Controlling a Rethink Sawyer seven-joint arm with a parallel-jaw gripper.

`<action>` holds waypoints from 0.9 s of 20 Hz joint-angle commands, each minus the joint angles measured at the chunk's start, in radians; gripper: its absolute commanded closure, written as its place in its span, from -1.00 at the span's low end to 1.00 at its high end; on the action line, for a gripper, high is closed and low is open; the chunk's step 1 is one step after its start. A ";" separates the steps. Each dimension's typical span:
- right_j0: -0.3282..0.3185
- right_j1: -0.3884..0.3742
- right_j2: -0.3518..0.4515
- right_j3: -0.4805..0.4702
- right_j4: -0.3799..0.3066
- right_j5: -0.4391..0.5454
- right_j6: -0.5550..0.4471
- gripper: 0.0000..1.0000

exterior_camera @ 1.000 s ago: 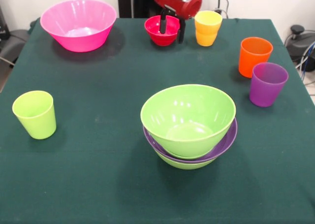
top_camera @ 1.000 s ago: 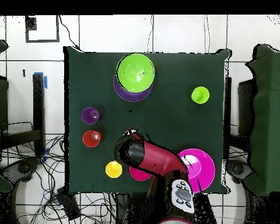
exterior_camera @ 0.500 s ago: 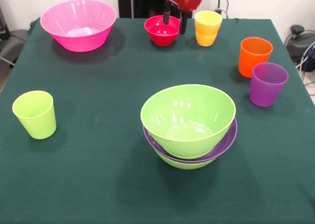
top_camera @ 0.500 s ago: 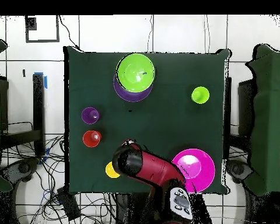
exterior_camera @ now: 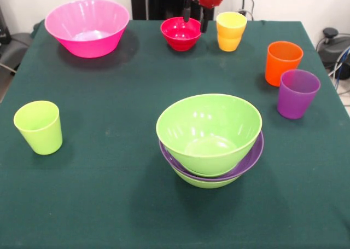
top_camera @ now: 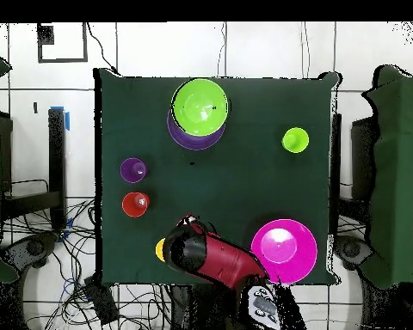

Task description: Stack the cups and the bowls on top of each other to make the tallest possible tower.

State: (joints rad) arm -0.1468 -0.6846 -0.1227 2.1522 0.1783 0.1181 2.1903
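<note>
At the front view's top centre, the gripper point(exterior_camera: 194, 20) is hanging with jaws spread and empty; the small red bowl point(exterior_camera: 180, 33) is sitting just below them, apparently untouched.

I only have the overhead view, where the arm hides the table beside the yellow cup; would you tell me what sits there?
Observer: A small red bowl sits upright beside the yellow-orange cup.
Operator: Is the gripper holding it?
Observer: No; the gripper hangs open by the bowl's far rim, holding nothing.
Operator: What lies under the purple bowl?
Observer: Another lime green bowl, its bottom showing beneath the purple bowl.
</note>
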 commanded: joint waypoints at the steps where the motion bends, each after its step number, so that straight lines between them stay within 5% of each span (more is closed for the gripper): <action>1: 0.011 0.119 0.112 0.059 0.034 -0.178 0.253 -1.00; 10: 0.000 0.205 0.137 0.054 0.027 -0.291 0.261 -1.00; 18: 0.013 0.130 0.138 0.122 0.025 -0.265 0.274 -1.00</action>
State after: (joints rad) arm -0.1469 -0.5425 -0.0961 2.2162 0.1796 -0.1408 2.2447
